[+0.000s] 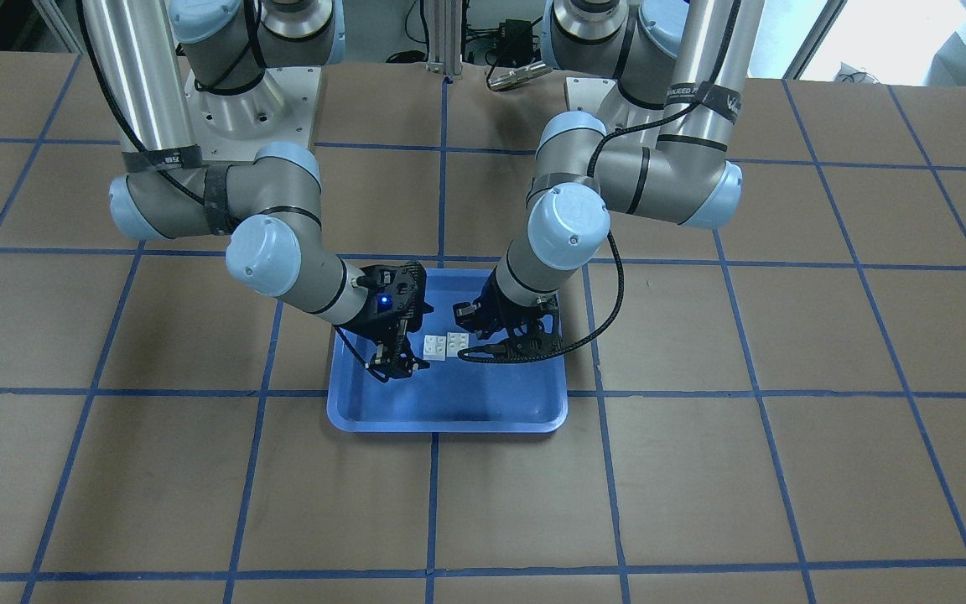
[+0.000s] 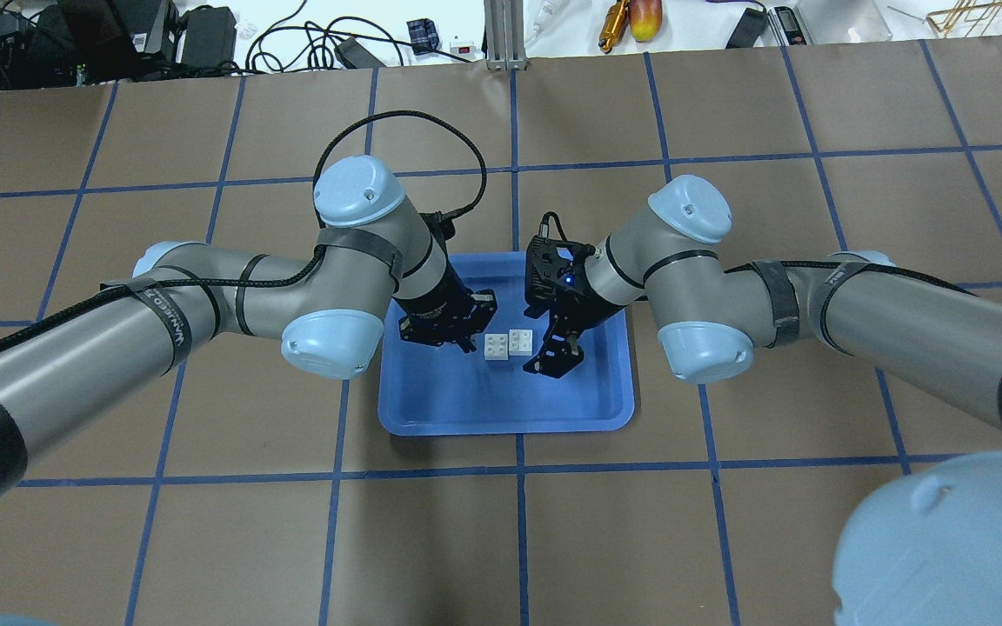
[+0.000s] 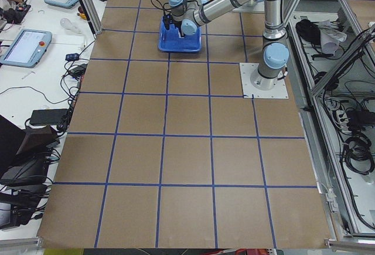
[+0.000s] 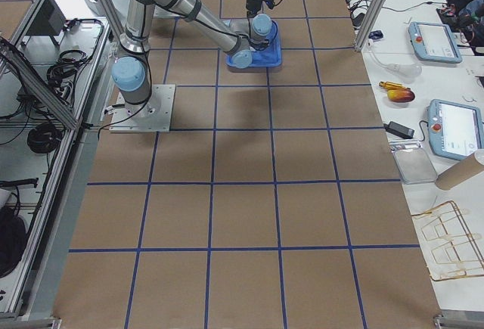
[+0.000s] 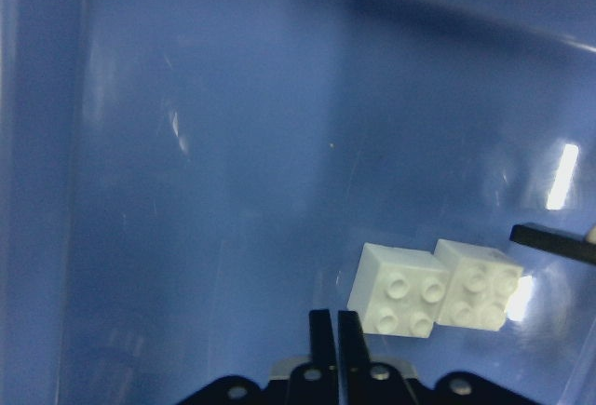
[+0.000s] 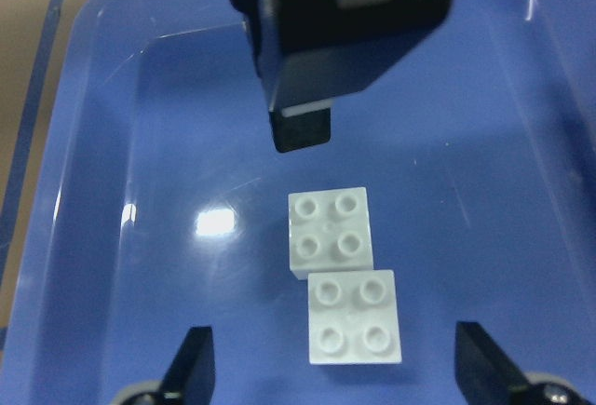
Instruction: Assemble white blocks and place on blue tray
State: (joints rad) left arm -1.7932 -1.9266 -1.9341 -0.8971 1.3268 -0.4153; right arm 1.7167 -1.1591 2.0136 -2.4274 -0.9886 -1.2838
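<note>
On the floor of the blue tray (image 2: 431, 409), close to its centre, lie the two white blocks (image 2: 495, 346). They are small square bricks of plain white plastic. Each has four round studs facing up and is far smaller than the tray. They rest flat and side by side, touching along part of one side and slightly offset, so their edges make a small step. Neither sits on top of the other.

The tray is a glossy blue rectangle with rounded corners and a low raised rim. It stands on the brown table (image 2: 205, 487), which is marked with blue lines.

In the overhead view the left gripper (image 5: 327, 323) hangs at 9 o'clock of the blocks, just beside them and not touching. Its two fingers are pressed together with nothing between them.

The right gripper (image 2: 555, 359) is at 3 o'clock of the blocks, its fingers spread wide and empty. In its wrist view the blocks lie just ahead of the gap between the fingers.
</note>
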